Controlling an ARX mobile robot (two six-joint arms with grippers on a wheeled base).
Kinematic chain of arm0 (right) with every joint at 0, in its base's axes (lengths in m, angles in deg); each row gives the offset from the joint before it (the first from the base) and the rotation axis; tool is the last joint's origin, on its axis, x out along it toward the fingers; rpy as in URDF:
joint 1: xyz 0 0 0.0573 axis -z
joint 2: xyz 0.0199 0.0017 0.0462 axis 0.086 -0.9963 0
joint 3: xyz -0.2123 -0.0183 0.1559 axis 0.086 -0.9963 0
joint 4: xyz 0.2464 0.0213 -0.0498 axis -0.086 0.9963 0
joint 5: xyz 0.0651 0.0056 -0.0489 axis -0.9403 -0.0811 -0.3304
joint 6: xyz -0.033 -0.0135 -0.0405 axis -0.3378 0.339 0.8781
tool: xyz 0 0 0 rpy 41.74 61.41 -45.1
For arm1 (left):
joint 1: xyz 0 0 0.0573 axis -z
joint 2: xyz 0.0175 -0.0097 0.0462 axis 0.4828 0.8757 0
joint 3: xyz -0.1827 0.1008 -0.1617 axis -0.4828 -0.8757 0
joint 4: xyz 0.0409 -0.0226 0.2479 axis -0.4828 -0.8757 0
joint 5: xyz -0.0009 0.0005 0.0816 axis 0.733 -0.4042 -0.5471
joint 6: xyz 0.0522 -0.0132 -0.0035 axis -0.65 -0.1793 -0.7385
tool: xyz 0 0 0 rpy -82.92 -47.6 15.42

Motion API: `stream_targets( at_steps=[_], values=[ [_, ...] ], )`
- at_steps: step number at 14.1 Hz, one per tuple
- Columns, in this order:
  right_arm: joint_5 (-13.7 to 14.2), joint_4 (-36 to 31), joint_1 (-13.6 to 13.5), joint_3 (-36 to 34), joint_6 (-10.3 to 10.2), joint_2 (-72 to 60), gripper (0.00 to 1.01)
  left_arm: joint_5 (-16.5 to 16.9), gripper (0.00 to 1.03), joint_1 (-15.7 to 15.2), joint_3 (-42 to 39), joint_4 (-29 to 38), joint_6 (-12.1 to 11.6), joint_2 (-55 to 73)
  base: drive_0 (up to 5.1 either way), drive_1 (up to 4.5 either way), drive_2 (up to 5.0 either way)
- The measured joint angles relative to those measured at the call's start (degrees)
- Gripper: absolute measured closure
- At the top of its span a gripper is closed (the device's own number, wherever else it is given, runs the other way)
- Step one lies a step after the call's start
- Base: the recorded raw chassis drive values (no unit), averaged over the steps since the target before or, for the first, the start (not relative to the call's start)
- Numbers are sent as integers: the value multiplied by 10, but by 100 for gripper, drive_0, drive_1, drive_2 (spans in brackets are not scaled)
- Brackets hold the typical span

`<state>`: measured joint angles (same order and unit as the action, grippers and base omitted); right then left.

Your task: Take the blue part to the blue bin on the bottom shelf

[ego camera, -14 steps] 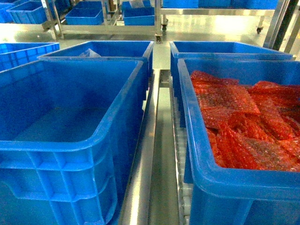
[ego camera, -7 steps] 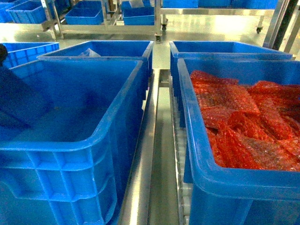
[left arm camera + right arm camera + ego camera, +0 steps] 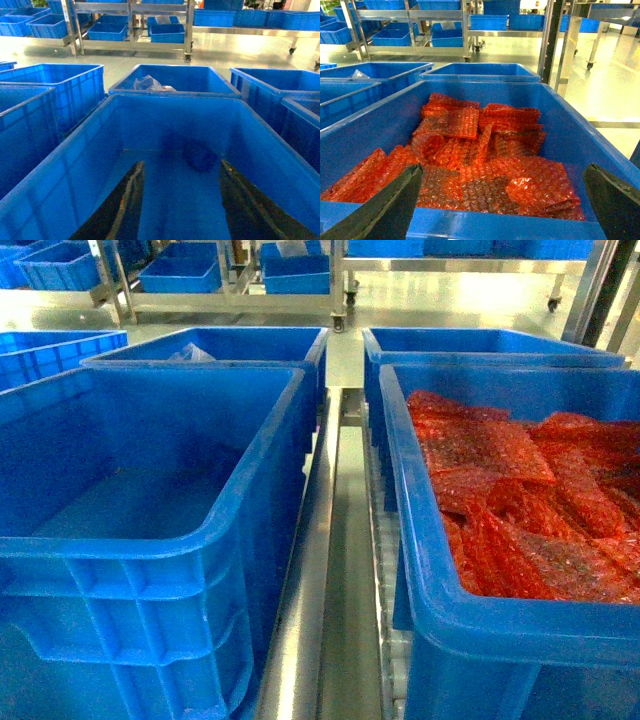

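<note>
The right gripper [image 3: 502, 200] has its two dark fingers [image 3: 385, 210] spread wide apart at the bottom corners. Between them stands a blue crate [image 3: 570, 135] full of red bubble-wrap bags [image 3: 475, 160]. Behind it is another blue crate [image 3: 480, 72], and far away steel racks [image 3: 410, 30] carry blue bins [image 3: 395, 36].

Left gripper [image 3: 180, 210]: two black fingers [image 3: 122, 210] are showing at 7 and 5 o'clock of its wrist view, long, flat, tapering, glossy with pale scuffing. Right gripper [image 3: 495, 205]: two black fingers [image 3: 385, 207] are showing at both lower corners, broad, matte, wedge-shaped.
</note>
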<state>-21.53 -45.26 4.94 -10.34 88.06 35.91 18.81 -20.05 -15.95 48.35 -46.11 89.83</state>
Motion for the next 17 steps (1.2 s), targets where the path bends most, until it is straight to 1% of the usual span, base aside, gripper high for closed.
stream_targets(
  at_steps=[1,2,3,5,6,7,8,9,11,12,14,17],
  values=[
    [0,0,0,0,0,0,3,17,77,-11,-20,-8,0,-31,0,0,0],
    [0,0,0,0,0,0,3,25,91,-22,-35,-20,0,-57,0,0,0],
    [0,0,0,0,0,0,3,32,102,-29,-47,-28,0,-76,0,0,0],
    [0,0,0,0,0,0,3,48,101,-45,-62,-48,-1,-110,0,0,0],
    [0,0,0,0,0,0,3,82,101,-71,-68,-58,-1,-127,0,0,0],
    [0,0,0,0,0,0,3,89,101,-87,-74,-67,-1,-142,0,0,0],
    [0,0,0,0,0,0,3,85,101,-91,-78,-77,-1,-156,0,0,0],
    [0,-1,0,0,0,0,3,91,101,-89,-83,-87,-2,-171,0,0,0],
    [0,0,0,0,0,0,3,93,101,-88,-91,-111,-2,-202,0,0,0],
    [0,0,0,0,0,0,3,92,101,-88,-104,-96,-2,-214,0,0,0],
    [0,0,0,0,0,0,3,92,101,-88,-112,-119,-2,-237,0,0,0],
    [0,0,0,0,0,0,3,92,101,-88,-112,-173,-2,-298,0,0,0]
  ],
)
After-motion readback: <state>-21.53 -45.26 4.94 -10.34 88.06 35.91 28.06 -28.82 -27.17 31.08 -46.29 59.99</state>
